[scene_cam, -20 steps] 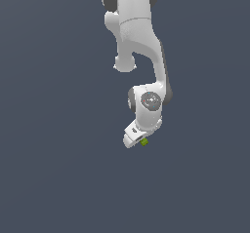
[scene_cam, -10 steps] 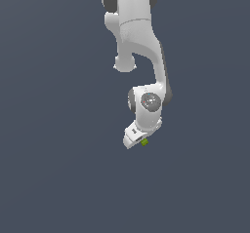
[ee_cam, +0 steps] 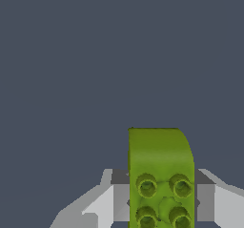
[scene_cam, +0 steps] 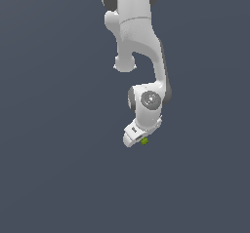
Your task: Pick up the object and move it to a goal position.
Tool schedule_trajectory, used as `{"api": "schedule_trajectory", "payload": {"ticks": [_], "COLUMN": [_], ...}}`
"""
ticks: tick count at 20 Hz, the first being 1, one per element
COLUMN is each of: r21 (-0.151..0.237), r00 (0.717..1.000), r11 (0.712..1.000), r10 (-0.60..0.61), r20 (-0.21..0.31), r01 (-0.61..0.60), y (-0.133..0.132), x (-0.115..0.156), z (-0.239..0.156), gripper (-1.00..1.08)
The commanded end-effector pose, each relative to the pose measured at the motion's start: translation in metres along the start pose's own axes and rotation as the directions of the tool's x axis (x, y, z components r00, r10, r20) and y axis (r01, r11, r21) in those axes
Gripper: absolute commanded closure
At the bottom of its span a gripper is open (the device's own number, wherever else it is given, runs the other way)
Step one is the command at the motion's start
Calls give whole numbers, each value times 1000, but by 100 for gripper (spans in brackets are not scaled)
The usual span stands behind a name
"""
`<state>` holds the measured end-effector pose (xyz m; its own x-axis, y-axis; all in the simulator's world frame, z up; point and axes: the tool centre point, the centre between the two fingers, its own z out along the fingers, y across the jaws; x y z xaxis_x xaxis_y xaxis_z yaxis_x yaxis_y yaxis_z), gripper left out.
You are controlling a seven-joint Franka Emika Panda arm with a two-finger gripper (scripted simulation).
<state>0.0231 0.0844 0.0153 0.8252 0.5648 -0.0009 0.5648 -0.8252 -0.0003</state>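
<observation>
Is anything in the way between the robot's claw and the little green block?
No. In the wrist view the green block sits right between the gripper's grey fingers, with nothing else there. In the exterior view it peeks out at the gripper's tip. No goal marker shows in either view.

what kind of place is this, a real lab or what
Most likely a simulator's render, not a real room: a flat, featureless grey-blue ground fills both views, with only a smooth white arm, its gripper, and a lime-green studded block between the fingers.
</observation>
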Motion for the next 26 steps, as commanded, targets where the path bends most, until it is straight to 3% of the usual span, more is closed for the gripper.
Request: {"api": "schedule_trajectory", "payload": {"ticks": [1, 11, 26], "r21": [0, -1, -2], "r00": [1000, 1000, 1000], "r11": [1000, 1000, 1000], "r10": [0, 0, 0], "r20": [-1, 0, 0], "r01": [0, 0, 0], "y": [-2, -19, -64], "x": [-3, -34, -113], "z": [-3, -30, -99], "gripper": [108, 108, 108]}}
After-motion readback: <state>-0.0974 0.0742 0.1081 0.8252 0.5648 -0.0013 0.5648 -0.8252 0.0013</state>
